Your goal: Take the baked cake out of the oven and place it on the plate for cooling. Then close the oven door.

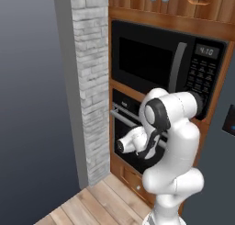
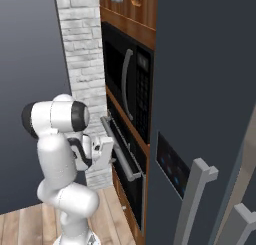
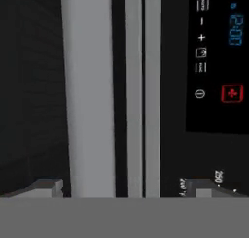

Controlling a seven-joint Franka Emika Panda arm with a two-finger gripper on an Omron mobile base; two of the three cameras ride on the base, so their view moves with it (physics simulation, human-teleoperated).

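The black oven sits in brown wood cabinetry below the microwave. Its oven door looks shut, with the long silver handle along its top edge. My gripper is right at that handle, open. In the hand view the handle runs top to bottom between my fingertips, and the gripper straddles it without closing. The oven's control strip shows lit symbols at the right. The cake and the plate are out of view.
A black microwave with a vertical grey handle is above the oven. A white brick column stands left of the cabinetry. A dark fridge with grey handles juts out to the right. The floor below is wood plank.
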